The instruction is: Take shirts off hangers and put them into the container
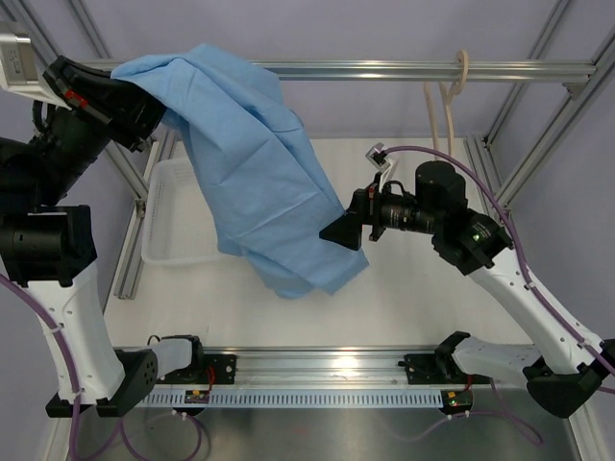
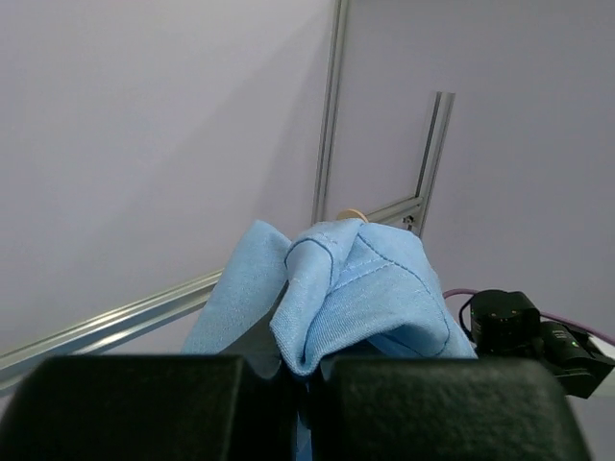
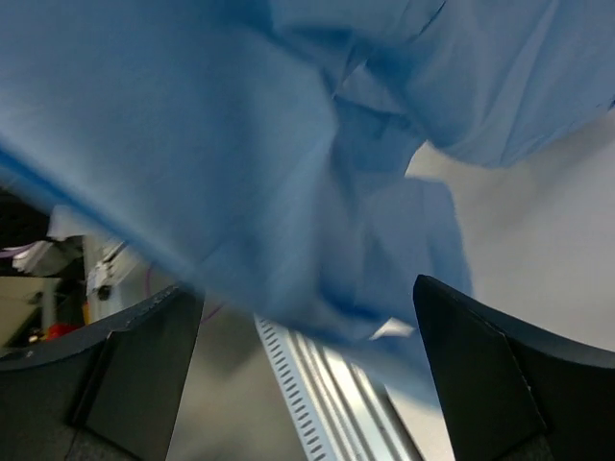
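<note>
Since the hanger (image 1: 462, 75) hangs bare on the top bar (image 1: 384, 69), the shirt (image 1: 259, 182) is already off and it's bin time: the left claw (image 1: 135, 113) is clamped shut on a bunch of fabric up high at the left, the rest draping down over the container's (image 1: 165, 206) right side above the tabletop (image 1: 423, 288). The right claw (image 1: 343, 230) sits wide open and empty right by the shirt's lower edge, so next it probably needs to gather that trailing end and help lower everything in.

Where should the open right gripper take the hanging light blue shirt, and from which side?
Probably its lower right edge, approached from the right. The shirt hangs as a drape from the left gripper, and that free edge lies right before the right gripper.
</note>
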